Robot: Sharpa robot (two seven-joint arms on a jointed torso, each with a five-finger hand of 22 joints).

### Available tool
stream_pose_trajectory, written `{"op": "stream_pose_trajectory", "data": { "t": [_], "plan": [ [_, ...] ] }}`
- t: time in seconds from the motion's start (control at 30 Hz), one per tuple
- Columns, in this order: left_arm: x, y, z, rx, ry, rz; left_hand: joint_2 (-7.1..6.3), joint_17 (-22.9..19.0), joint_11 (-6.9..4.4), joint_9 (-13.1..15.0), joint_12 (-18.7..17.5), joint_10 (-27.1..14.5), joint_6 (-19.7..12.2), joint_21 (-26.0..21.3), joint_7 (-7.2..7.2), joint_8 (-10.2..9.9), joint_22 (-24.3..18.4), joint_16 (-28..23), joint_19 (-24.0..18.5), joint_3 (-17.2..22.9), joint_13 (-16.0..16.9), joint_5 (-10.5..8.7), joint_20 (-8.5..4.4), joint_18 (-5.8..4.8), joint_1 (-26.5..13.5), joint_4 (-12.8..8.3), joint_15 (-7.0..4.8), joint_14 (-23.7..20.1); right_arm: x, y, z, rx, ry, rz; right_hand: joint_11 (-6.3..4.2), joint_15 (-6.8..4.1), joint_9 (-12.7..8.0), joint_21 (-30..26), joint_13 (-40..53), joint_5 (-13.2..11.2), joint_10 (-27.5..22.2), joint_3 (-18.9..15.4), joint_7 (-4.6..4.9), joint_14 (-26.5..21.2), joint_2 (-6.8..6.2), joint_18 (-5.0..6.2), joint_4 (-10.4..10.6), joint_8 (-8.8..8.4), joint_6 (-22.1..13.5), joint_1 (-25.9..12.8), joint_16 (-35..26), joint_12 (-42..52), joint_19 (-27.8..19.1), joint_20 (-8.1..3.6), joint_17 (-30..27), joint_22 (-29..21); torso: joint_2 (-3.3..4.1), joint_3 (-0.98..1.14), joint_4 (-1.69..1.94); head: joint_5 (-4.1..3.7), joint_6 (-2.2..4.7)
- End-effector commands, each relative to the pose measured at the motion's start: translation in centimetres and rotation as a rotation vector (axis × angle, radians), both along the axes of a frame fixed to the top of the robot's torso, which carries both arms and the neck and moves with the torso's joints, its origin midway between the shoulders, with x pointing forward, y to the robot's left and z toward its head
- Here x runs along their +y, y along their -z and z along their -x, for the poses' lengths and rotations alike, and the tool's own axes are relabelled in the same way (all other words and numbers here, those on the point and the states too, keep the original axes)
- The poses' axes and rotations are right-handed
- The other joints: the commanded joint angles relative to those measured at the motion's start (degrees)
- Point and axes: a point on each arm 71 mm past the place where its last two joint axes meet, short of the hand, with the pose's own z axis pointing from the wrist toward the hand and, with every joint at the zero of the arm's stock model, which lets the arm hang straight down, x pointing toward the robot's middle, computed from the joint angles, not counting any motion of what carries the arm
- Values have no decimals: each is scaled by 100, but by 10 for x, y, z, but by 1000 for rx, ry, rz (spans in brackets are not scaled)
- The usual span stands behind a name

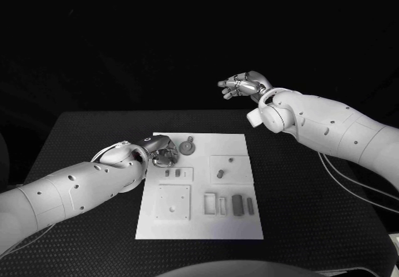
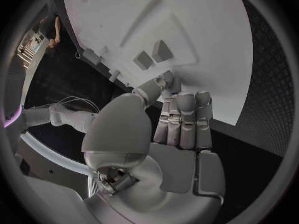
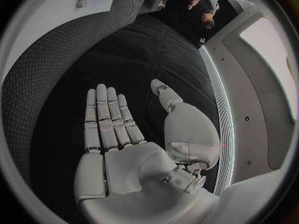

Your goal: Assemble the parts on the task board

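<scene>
Our left hand (image 1: 160, 151) rests at the board's (image 1: 199, 228) far-left corner, fingers curled together, holding nothing we can see. A careless sweep could knock the round part (image 1: 188, 148) just beside it. Our right hand (image 1: 241, 85) hovers well away, open and empty. We count one board, two hands, about eight parts.

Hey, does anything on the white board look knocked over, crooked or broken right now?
Nothing stands out. The task board lies flat and square on the table, and some of its small parts lie beside empty trays. Neither robot hand holds anything.
</scene>
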Motion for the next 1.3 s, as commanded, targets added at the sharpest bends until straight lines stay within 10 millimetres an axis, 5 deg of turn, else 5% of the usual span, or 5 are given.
{"op": "stream_pose_trajectory", "data": {
  "t": [0.03, 0.83, 1.3],
  "plan": [
    [-3, 3, 3, 20, 24, -10, -20, -6, -10, -8, 42, 34, -39, 31, 20, -32, 99, 21, 34, -36, 12, -20, -441, 88, -27, -6, -58, -1, 1, 0, 0, -1, -17, -2, 16, 29, -8, -36, -8, 22, 21, -9, 185, -21, 55, 71, 28, 35, -48, 1, -27, -25, -6, 30, 7, 8, -4, 1, 4, -3, 5],
    [-2, 6, 3, 42, 22, -24, -46, -25, -17, -84, 181, -43, -209, 43, 62, -116, 95, 43, 29, -49, 82, -52, -452, 80, -18, -9, -64, -25, 0, 0, 1, -1, -15, -1, 16, 29, -11, -41, -8, 23, 20, -12, 186, -21, 53, 73, 30, 37, -49, 0, -29, -26, -5, 31, 8, 12, -3, -3, 6, -6, 7],
    [0, 5, 2, 29, 11, -19, -85, -51, -5, -245, 325, -201, -693, 57, -40, -321, 92, 73, 12, -52, 153, -42, -450, 70, 42, -10, -53, -49, 1, 0, 1, -1, -15, -2, 16, 29, -13, -44, -8, 22, 20, -12, 185, -21, 53, 74, 29, 38, -49, 3, -30, -26, -5, 32, 9, 15, -3, -2, 2, -10, 9]
  ]
}}
